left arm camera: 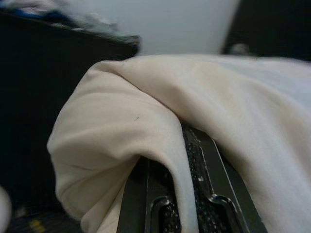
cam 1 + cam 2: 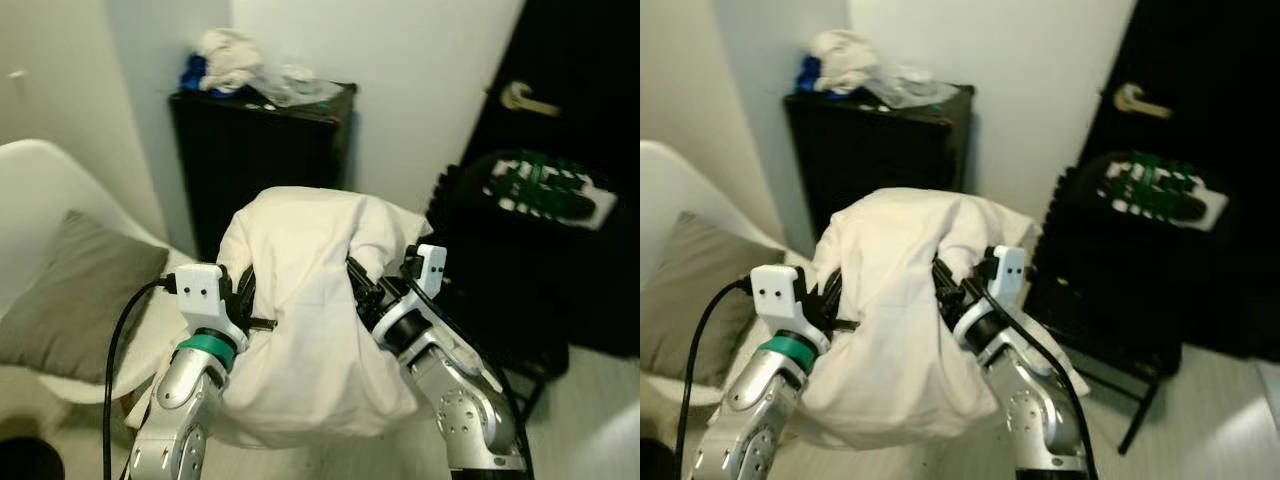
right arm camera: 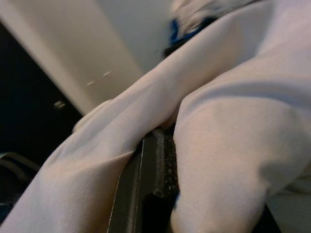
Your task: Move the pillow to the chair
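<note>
The left gripper (image 2: 247,300) is closed on the left side of a cream-white pillow (image 2: 310,320); in the left wrist view, a fold of the fabric is seen pinched between its black fingers (image 1: 204,194). The right gripper (image 2: 372,285) is clamped on the pillow's right side, and cloth is seen bulging over its fingers (image 3: 160,170) in the right wrist view. The pillow is held up in the air between both silver arms, in front of the robot, its upper part slumped over the grippers and its lower edge hanging down.

To the robot's left, a white shell chair (image 2: 40,180) is seen, with a grey cushion (image 2: 75,295) lying on its seat; the pillow is held just beside it, apart from the seat. Behind the pillow, a black cabinet (image 2: 260,150) stands against the white wall, with a heap of cloth and clear plastic (image 2: 250,70) on top. To the right, a black rack (image 2: 520,270) carrying a green-and-white object (image 2: 545,190) is seen before a dark door with a handle (image 2: 525,98).
</note>
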Tool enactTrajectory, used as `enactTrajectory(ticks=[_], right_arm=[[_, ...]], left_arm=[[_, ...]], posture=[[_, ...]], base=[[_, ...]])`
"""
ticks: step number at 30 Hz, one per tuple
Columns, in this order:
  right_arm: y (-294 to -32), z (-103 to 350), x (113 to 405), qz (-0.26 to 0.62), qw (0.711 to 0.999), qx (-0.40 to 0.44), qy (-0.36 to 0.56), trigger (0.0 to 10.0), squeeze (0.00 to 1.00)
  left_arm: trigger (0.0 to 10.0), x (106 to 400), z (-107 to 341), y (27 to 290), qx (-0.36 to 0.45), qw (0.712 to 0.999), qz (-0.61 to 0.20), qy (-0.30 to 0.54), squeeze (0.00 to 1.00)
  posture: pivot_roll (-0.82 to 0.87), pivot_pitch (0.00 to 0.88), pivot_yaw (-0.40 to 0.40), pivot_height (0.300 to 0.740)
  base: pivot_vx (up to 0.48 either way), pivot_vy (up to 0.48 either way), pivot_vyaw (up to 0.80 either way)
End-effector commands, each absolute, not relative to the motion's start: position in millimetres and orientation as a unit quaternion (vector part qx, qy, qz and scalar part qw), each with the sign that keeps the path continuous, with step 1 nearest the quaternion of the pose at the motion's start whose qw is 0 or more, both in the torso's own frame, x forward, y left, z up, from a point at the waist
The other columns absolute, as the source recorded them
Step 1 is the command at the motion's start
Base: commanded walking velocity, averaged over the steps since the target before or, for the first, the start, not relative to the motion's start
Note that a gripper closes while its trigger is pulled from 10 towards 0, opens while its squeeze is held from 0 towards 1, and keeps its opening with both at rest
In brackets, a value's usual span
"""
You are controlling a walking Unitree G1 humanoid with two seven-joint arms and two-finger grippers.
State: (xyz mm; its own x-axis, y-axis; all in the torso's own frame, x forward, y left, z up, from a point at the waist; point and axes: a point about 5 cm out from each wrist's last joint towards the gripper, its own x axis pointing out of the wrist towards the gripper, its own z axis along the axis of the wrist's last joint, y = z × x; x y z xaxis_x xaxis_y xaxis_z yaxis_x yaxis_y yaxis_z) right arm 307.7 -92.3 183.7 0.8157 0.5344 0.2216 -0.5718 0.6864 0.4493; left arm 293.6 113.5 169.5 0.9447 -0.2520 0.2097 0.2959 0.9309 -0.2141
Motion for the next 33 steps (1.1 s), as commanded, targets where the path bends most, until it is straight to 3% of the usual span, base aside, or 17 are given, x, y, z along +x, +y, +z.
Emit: enactTrajectory(ticks=[1, 33], right_arm=[[-67.1, 201.3, 301.0, 0.366, 0.891, 0.262, -0.061, 10.0, 0.0], [-67.8, 195.3, 299.3, 0.358, 0.895, 0.261, -0.052, 10.0, 0.0]], left_arm=[[10.0, 289.9, 179.8, 88.9, -0.126, 0.966, -0.198, -0.103, 0.0], [10.0, 291.3, 179.0, 89.4, -0.125, 0.969, -0.191, -0.092, 0.0]], posture=[[0.03, 0.0, 0.063, 0.74], [0.03, 0.0, 0.068, 0.74]], base=[[0.0, 0.0, -0.8], [0.0, 0.0, -0.8]])
